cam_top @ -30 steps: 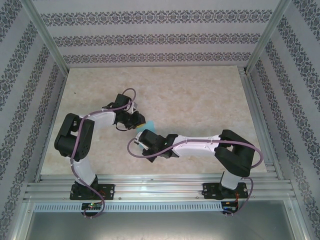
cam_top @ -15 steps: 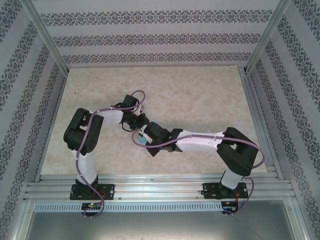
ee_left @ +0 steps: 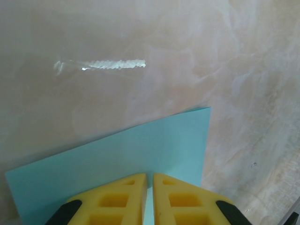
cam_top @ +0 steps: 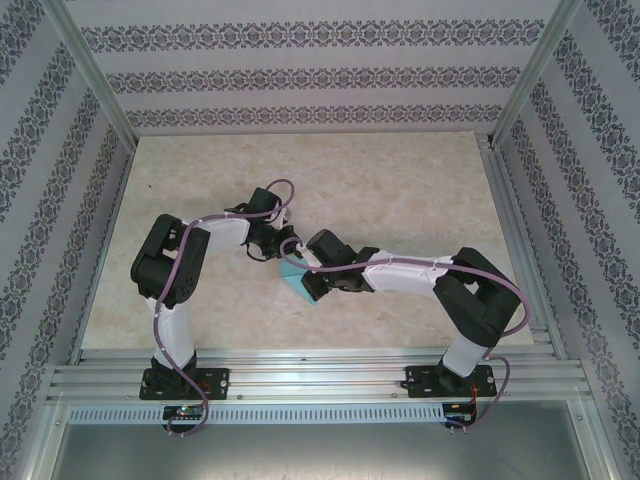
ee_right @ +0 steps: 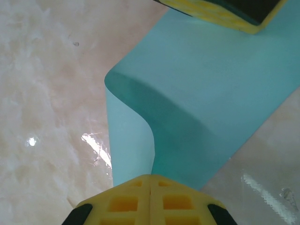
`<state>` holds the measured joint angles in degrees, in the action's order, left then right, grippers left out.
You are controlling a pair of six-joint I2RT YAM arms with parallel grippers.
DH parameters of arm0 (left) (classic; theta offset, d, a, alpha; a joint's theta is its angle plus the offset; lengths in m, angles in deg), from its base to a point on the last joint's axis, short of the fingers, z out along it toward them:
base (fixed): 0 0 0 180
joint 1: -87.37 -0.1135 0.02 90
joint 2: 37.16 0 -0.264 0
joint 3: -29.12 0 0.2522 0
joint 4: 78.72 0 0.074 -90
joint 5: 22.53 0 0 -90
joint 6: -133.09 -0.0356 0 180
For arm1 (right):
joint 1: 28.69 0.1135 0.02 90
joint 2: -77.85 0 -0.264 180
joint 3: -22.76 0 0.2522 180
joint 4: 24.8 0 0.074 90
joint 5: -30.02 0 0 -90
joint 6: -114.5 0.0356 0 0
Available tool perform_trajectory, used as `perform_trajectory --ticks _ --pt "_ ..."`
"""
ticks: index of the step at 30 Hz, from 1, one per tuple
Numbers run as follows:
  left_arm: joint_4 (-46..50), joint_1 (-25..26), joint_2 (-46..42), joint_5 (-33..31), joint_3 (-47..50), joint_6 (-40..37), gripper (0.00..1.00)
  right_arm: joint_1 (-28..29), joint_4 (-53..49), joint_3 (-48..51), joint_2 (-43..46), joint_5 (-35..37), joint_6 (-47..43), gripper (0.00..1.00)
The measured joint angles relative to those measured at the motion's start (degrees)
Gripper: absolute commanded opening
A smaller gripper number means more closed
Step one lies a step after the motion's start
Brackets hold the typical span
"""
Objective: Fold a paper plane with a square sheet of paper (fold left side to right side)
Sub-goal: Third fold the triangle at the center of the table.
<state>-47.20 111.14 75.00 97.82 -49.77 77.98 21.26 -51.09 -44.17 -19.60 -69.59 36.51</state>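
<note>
The square sheet of paper (cam_top: 301,283) is light blue and shows as a small patch near the middle of the table, just under both wrists. My left gripper (cam_top: 270,247) reaches it from the left. In the left wrist view its yellow fingertips (ee_left: 150,176) stand almost together, with the sheet (ee_left: 140,150) running into the thin slit between them. My right gripper (ee_right: 150,177) is shut on an edge of the sheet (ee_right: 211,84), which curls up from its tips in a soft bend. A left finger (ee_right: 225,10) sits at the sheet's far edge.
The marble-patterned table top (cam_top: 400,190) spreads wide behind and to both sides of the arms. Glare streaks (ee_left: 112,64) lie on it. Aluminium rails (cam_top: 320,375) run along the near edge, and patterned walls (cam_top: 300,80) close in the other sides.
Both wrists have shifted right and met over the sheet. The right wrist swung forward and right, and more blue paper now shows beneath it. The left fingers have drawn closer together.
</note>
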Motion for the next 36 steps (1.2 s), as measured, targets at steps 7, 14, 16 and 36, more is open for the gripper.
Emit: perform_trajectory --ticks 7,14,16,36 --pt "0.1 0.3 0.2 -0.3 -0.2 0.0 0.12 -1.7 2.6 0.9 -1.7 -2.9 2.3 0.0" --pt "0.1 0.7 0.5 -0.9 -0.8 0.0 0.11 -3.3 4.4 1.6 -2.2 -4.3 4.3 0.0" --pt "0.1 0.8 0.6 -0.9 -0.9 0.0 0.11 -3.7 4.7 1.6 -2.3 -4.5 4.7 0.0" --pt "0.1 1.2 0.9 -1.2 -1.3 0.0 0.11 -4.7 4.9 2.1 -3.7 -5.1 5.0 0.0"
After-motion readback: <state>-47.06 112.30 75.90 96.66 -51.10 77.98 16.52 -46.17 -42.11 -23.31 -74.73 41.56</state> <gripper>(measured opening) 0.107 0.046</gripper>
